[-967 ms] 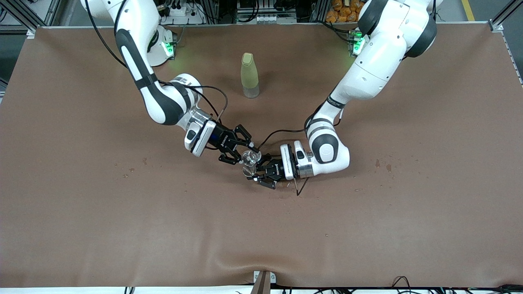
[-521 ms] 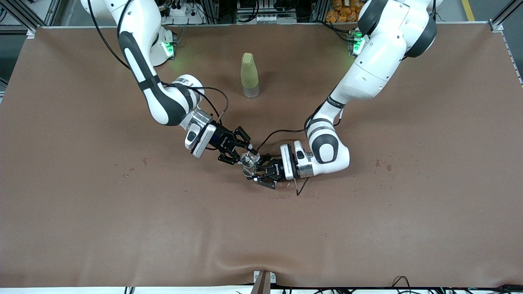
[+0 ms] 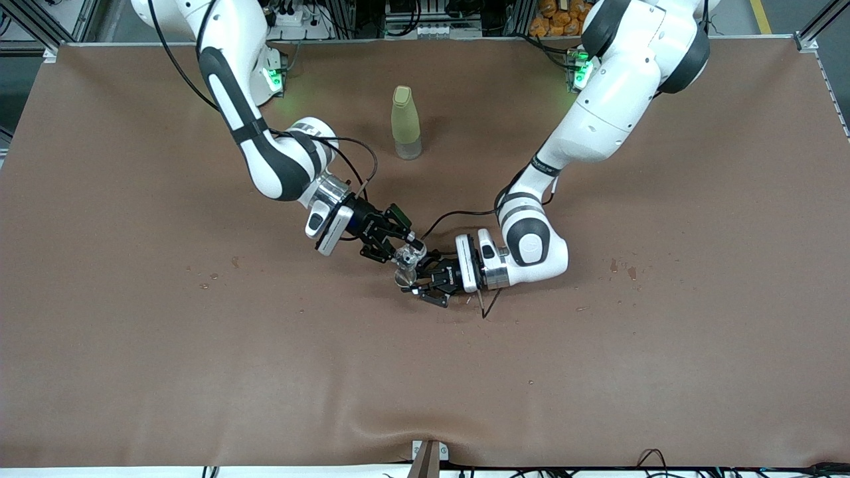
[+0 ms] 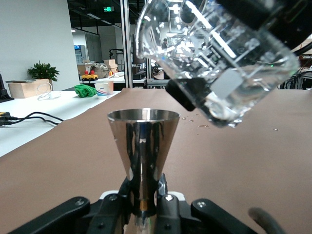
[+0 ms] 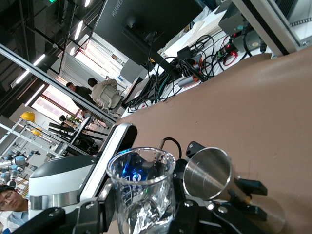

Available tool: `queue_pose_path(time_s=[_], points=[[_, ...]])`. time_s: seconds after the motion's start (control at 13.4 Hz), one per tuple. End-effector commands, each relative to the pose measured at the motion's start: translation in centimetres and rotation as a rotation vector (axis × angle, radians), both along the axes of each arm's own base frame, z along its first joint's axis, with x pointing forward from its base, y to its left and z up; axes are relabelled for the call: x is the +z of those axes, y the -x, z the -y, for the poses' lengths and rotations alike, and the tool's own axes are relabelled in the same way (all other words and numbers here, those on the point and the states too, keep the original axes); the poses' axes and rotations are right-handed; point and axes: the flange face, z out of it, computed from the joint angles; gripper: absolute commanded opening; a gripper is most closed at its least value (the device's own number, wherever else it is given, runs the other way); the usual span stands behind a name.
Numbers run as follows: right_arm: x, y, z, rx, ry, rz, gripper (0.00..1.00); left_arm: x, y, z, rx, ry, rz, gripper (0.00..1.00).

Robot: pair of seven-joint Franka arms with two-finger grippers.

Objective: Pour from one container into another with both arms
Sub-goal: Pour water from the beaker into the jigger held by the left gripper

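Inspection, mid-pour. My right gripper (image 3: 406,247) is clamped on a clear graduated beaker (image 3: 410,252), held up over the table's middle. My left gripper (image 3: 420,285) is closed on the stem of a steel jigger (image 3: 403,277), cup mouth up, directly below the beaker's lip.

Change vs. 1 s ago: right wrist has rolled further. The beaker is now tipped harder and sits tighter over the jigger. The left arm has not shifted; it waits as the receiver.

Left wrist view: beaker (image 4: 214,58) is steeply tilted, liquid pooled at its low side, spout end above and slightly off the jigger (image 4: 143,146) rim. I cannot see a stream; cannot tell whether any liquid has crossed yet. Right wrist view: beaker (image 5: 144,187) and jigger mouth (image 5: 208,173) just beside each other, jigger interior looks dry from this angle.

Judgement: tilt phase under way, transfer about to start or barely started. Risk: the jigger mouth is narrow and the beaker lip looks offset, so spill onto the brown table cover (image 3: 597,372) is likely if the roll goes on w/o centring. Old drip marks are already on the cover.

Also present: pale green bottle (image 3: 405,123), upright, farther from the front camera, well apart from both grippers, untouched.
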Motion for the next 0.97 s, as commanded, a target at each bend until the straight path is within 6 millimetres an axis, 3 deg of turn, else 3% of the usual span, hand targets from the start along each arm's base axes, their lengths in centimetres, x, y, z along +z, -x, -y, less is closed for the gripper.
queue_pose_path(time_s=[0.0,0.89], points=[[1.03,0.23,-0.36,-0.040,-0.026,-0.054,0.06,0.19,-0.21,0.50,0.020,0.009,0.014,0.00],[1.76,-0.33,0.03,-0.112,-0.174,-0.247,0.05,0.20,-0.29,0.41,0.025,0.011,0.012,0.00]])
